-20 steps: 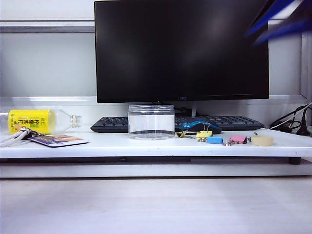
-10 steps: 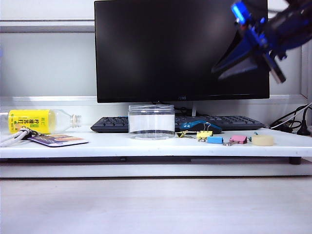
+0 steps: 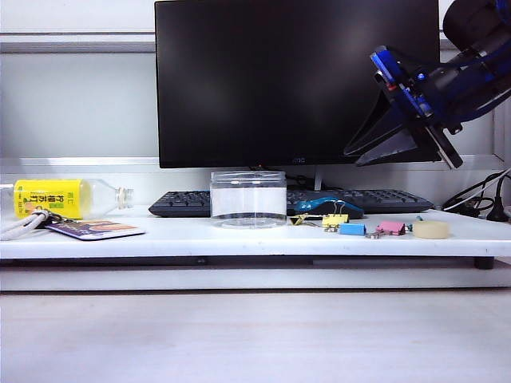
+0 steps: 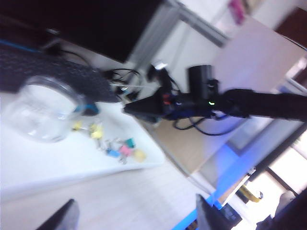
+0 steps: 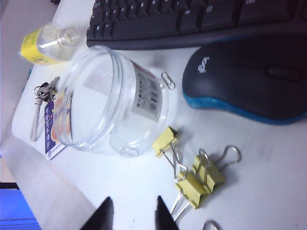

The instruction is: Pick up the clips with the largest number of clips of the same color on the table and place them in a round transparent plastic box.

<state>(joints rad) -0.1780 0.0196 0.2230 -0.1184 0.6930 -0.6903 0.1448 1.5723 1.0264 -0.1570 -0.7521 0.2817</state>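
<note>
Right gripper (image 5: 132, 213) hovers above the clips (image 5: 194, 179), jaws apart (empty); left gripper (image 4: 136, 218) gapes wide.

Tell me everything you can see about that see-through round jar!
The round transparent plastic box is a clear, squat, wide-mouthed plastic jar with no lid on. It stands upright and empty on the white table, in front of the keyboard. A white barcode label is stuck on its side. A pale-yellow binder clip lies close beside its base; whether they touch is unclear. No gripper touches it.
</note>
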